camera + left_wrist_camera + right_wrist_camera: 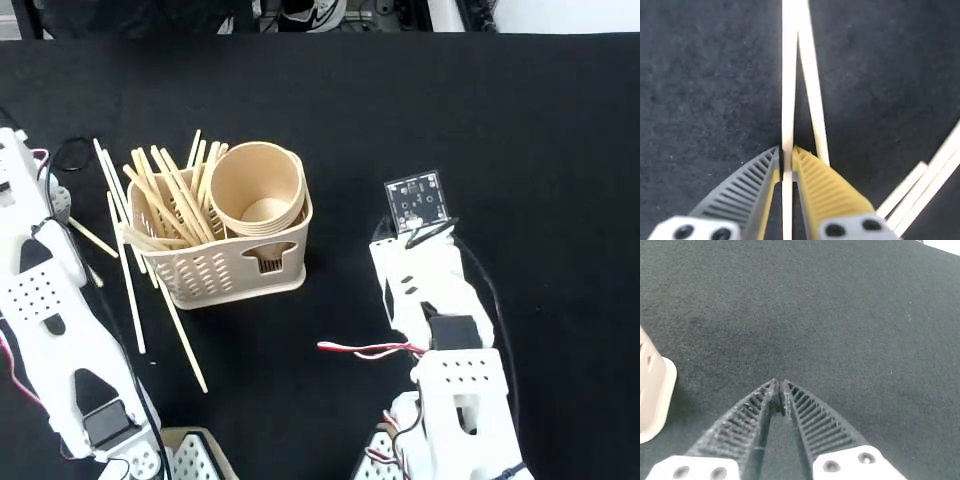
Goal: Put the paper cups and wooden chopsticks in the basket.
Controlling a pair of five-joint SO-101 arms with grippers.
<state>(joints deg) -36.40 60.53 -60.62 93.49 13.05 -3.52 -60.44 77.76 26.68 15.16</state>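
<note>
The left gripper (787, 152) is pinching one wooden chopstick (788, 75) tight between its fingers, low over the black table (500, 120). Loose chopsticks (125, 270) are lying just beside the basket (235, 272). The paper cups (257, 190) are sitting stacked inside it next to a bundle of chopsticks (172, 200). The right gripper (779, 388) is hanging closed and empty near the basket.

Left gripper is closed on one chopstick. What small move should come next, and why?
Probably a slow, straight lift. The left gripper pinches one chopstick, and a second chopstick runs close beside it, so lifting should part them before the carry to the basket, where the cups sit.
</note>
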